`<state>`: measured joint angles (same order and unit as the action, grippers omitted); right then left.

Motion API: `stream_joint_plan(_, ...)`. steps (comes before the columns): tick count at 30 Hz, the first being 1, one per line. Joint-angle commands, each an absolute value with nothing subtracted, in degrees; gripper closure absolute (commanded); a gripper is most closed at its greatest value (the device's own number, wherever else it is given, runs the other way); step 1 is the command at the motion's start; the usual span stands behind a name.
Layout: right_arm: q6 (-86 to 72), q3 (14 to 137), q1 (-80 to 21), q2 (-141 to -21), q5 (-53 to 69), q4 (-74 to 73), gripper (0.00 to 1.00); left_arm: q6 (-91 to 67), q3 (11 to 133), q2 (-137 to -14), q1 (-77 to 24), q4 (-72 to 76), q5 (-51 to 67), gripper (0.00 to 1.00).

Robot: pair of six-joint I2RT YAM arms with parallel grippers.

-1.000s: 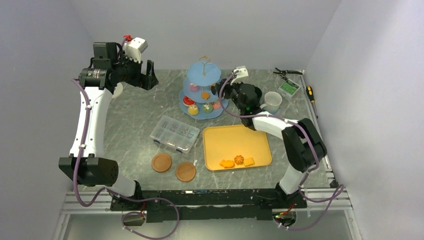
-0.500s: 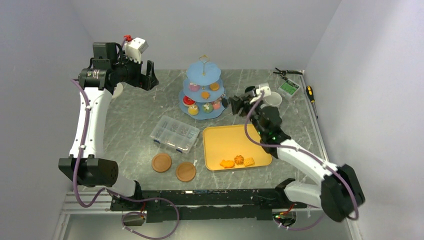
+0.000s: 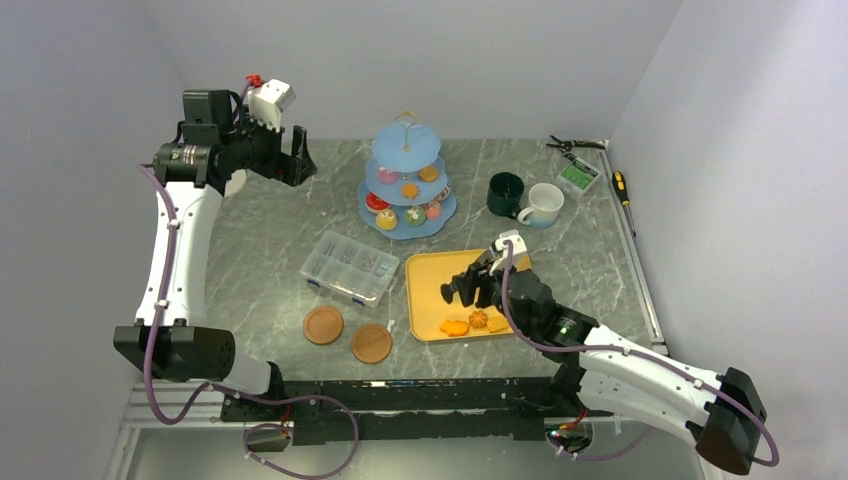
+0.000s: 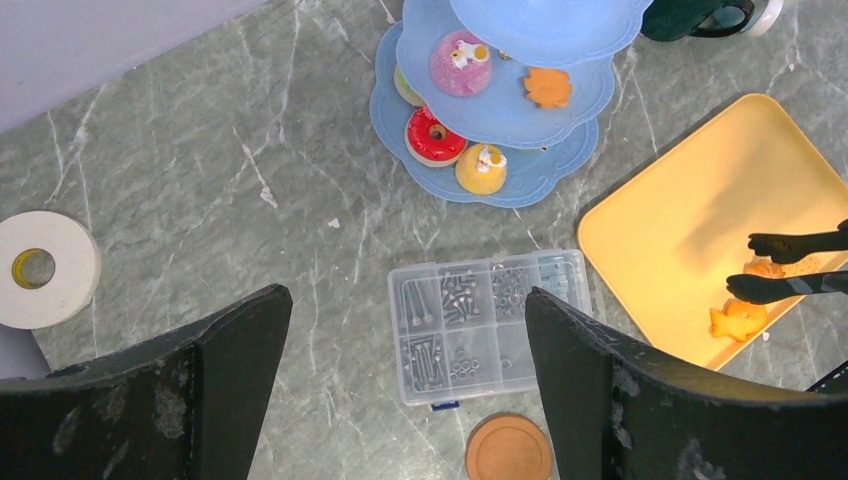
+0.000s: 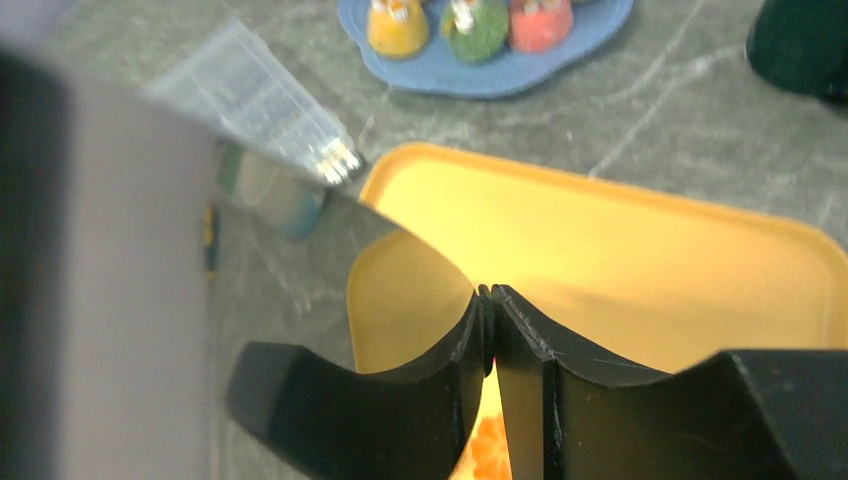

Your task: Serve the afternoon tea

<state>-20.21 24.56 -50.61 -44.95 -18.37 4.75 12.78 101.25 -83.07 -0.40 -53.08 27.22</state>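
right gripper [image 3: 457,291]: fingers parted, well above tray [image 3: 440,270] | left gripper [image 4: 403,300]: spread wide, high up, well apart

We see a light-blue stand [image 3: 395,145], a grey table [image 3: 270,230] with white marble veining, a yellow tray [image 3: 430,270], a dark-green mug [image 3: 505,193], a white mug [image 3: 545,205] perhaps bluish below, and brown coasters [image 3: 323,325].
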Motion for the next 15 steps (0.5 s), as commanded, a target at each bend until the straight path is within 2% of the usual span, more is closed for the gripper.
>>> stream_joint_plan(1,-27.29,27.55,-54.82,-44.10,-30.33,-9.08,0.42,13.17,100.94,-81.38,-0.18,-52.82,29.05,0.07)
stream_joint_plan(7,-31.28,29.52,-58.08,-44.14,-38.56,-16.18,0.42,13.43,100.97,-81.66,-0.18,-52.81,29.00,0.07)
stream_joint_plan(15,-32.29,29.49,-59.28,-44.56,-39.41,-17.55,0.42,13.70,101.59,-82.08,-0.18,-53.09,29.02,0.07)
